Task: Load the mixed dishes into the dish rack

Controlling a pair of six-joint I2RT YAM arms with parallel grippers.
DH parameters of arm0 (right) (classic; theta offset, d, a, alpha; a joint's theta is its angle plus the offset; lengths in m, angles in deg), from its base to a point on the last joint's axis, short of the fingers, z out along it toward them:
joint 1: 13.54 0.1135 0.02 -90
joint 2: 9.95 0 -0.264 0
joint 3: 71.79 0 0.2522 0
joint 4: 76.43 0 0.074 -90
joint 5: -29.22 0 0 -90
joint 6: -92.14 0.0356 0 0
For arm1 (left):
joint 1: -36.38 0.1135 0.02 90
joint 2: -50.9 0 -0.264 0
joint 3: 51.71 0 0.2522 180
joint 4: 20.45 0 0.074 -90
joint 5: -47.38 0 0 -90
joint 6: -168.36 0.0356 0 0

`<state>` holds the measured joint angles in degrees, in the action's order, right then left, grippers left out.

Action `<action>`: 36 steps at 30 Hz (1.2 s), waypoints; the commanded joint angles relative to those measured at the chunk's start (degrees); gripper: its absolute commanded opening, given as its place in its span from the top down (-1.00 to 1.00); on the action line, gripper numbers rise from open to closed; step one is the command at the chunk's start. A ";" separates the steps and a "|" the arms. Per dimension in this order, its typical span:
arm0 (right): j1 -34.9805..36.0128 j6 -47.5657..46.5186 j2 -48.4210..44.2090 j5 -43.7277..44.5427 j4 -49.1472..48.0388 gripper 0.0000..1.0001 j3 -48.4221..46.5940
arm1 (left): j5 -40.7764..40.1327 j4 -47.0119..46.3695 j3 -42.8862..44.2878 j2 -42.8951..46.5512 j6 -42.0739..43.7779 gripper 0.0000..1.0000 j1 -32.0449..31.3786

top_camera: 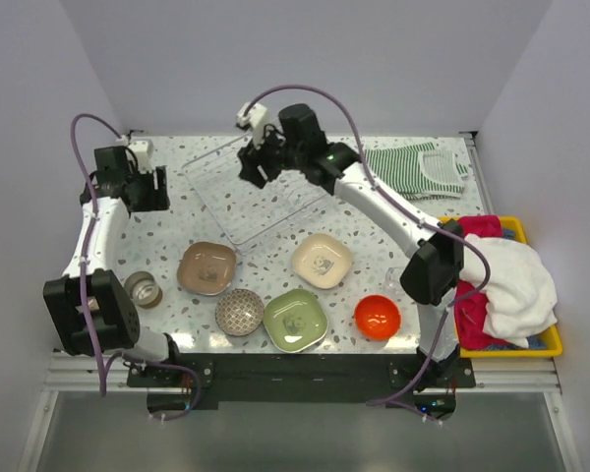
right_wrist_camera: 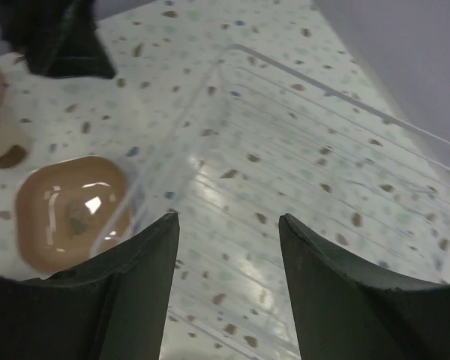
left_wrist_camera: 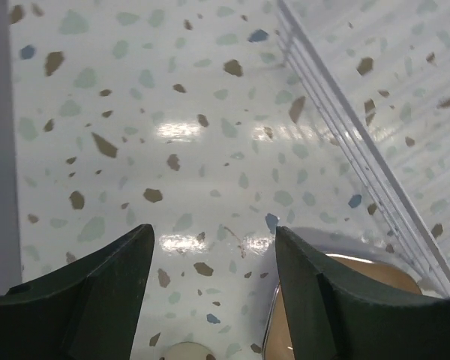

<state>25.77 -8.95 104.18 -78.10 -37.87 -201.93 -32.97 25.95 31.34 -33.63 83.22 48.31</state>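
Observation:
The see-through dish rack (top_camera: pixel 251 192) lies on the speckled table at the back middle; it also shows in the right wrist view (right_wrist_camera: pixel 300 150) and its edge in the left wrist view (left_wrist_camera: pixel 360 142). My right gripper (top_camera: pixel 254 167) hovers open and empty over the rack (right_wrist_camera: pixel 229 221). My left gripper (top_camera: pixel 149 189) is open and empty at the back left, above bare table (left_wrist_camera: pixel 214 232). In front lie a brown plate (top_camera: pixel 206 267), a cream plate (top_camera: pixel 323 260), a green plate (top_camera: pixel 295 320), a grey patterned bowl (top_camera: pixel 239 312), an orange-red bowl (top_camera: pixel 378 317) and a small cup (top_camera: pixel 143 289). The brown plate shows in both wrist views (right_wrist_camera: pixel 67 214) (left_wrist_camera: pixel 345 285).
A striped green cloth (top_camera: pixel 413 169) lies at the back right. A yellow tray (top_camera: pixel 511 231) with white and red cloths stands at the right edge. White walls close in the left, back and right sides.

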 commanded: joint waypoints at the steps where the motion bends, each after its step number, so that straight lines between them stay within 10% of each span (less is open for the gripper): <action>1: 4.36 6.34 4.17 -5.62 1.57 -0.19 0.10 | -9.29 -1.09 3.48 4.46 -12.48 -0.44 7.73; 14: 16.76 7.58 13.92 8.87 2.00 -0.31 -5.79 | -5.00 -0.56 -0.65 11.75 -14.80 -0.44 11.46; 21: 16.94 7.67 16.13 11.87 2.80 0.29 -4.65 | -3.06 0.31 -1.97 14.04 -13.92 -0.42 11.37; 36: 16.94 4.42 12.78 14.42 3.50 0.47 -2.54 | 1.42 -0.30 -1.18 12.55 -13.30 -0.37 11.46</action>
<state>43.12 -2.55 120.57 -66.94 -35.40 -204.23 -33.85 26.89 29.62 -21.09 69.94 59.83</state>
